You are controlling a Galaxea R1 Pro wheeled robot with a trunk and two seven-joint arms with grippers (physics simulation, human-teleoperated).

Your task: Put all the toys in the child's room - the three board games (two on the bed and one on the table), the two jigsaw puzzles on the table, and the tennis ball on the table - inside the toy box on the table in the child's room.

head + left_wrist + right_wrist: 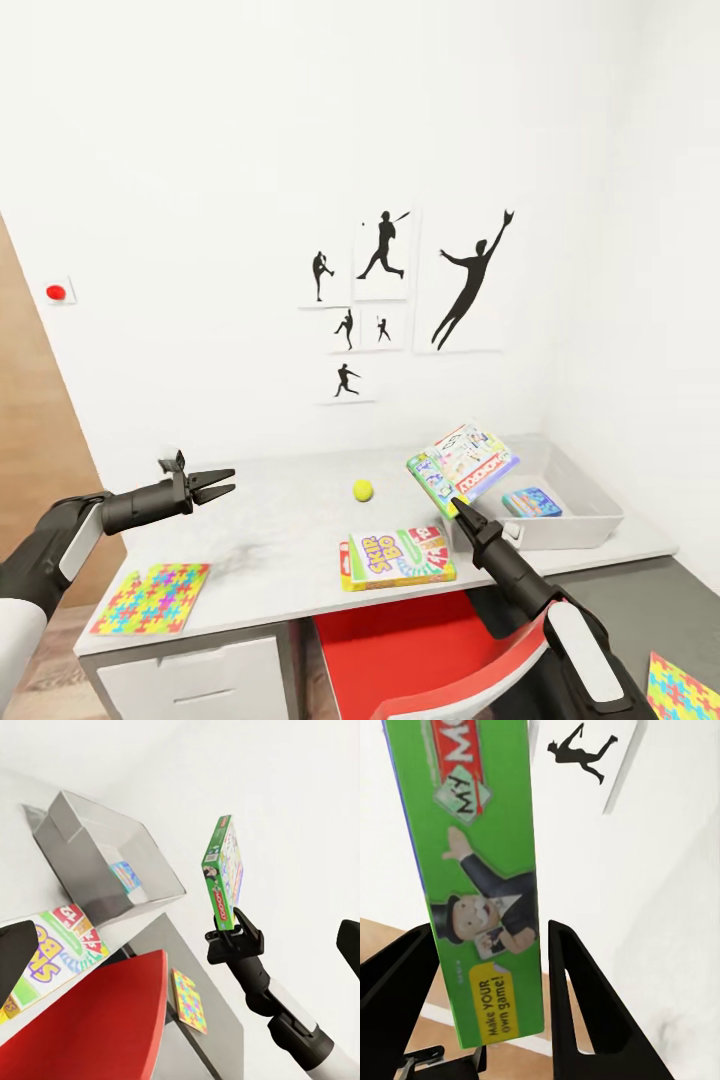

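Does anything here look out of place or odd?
One jigsaw puzzle lies off the table, on the lower dark desk at the right. The green-edged board game hangs tilted in the air above the toy box, held in the right gripper.

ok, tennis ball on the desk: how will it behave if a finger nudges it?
The tennis ball is round and sits free on the flat desk, so it will probably roll. It looks small and light. The Skip-Bo box partly blocks it on the near side, but it might still run off the edge.
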